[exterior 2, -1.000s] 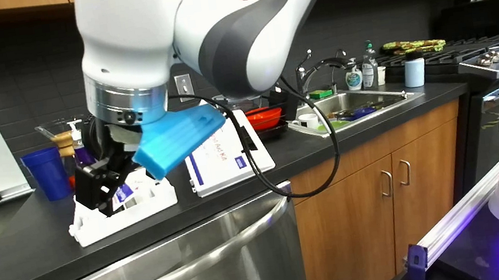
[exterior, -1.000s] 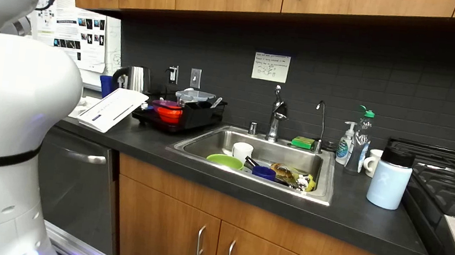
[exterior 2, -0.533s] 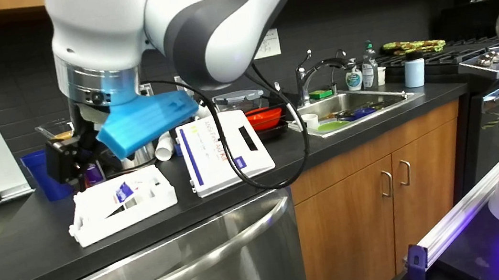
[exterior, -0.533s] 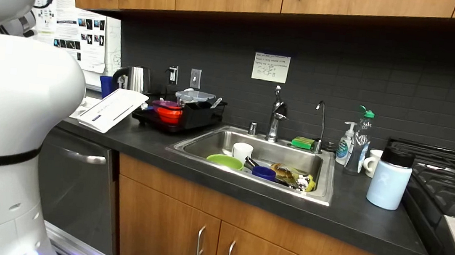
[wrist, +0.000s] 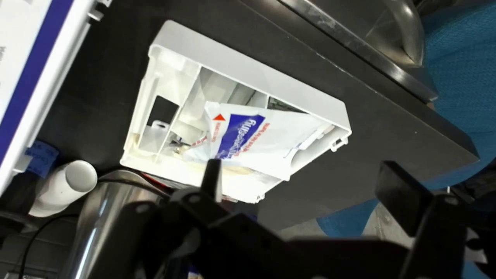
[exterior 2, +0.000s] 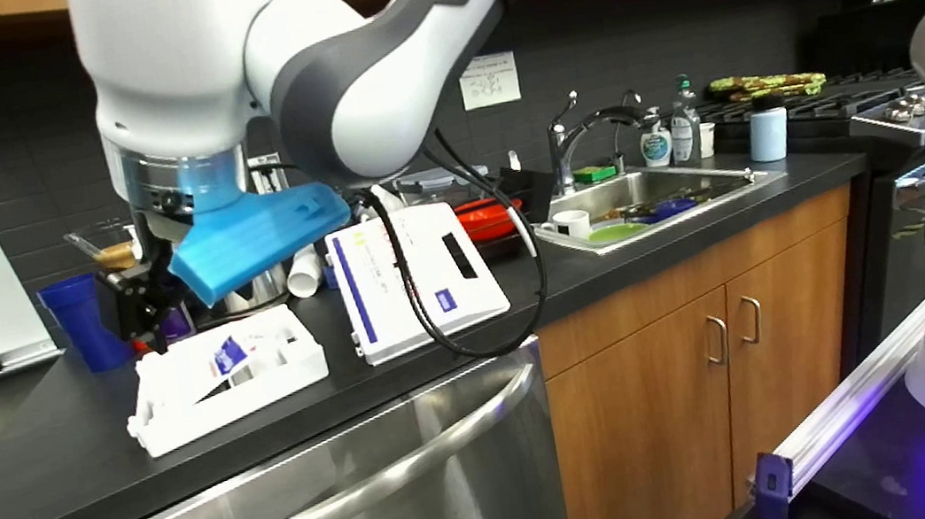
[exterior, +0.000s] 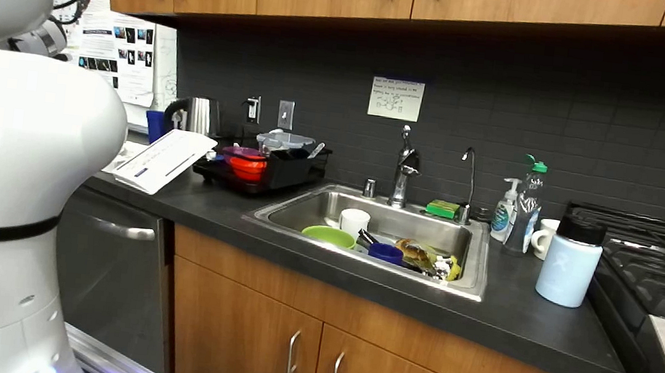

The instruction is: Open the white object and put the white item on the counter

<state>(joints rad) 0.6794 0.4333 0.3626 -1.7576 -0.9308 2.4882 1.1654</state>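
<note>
black two-fingered pincer (wrist: 306,188): spread wide | white plastic compartmented box (wrist: 252,69): open-topped, centre of wrist view, on dark grey desk (wrist: 387,128) | white blue-printed packet (wrist: 279,126): lying in box | white blue-striped plastic cover (wrist: 17,50): upper left, apart from box

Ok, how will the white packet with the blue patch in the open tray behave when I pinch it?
The packet is probably floppy: it looks thin and creased near one end. It seems flat for its width, so likely light, though its contents are hidden.
</note>
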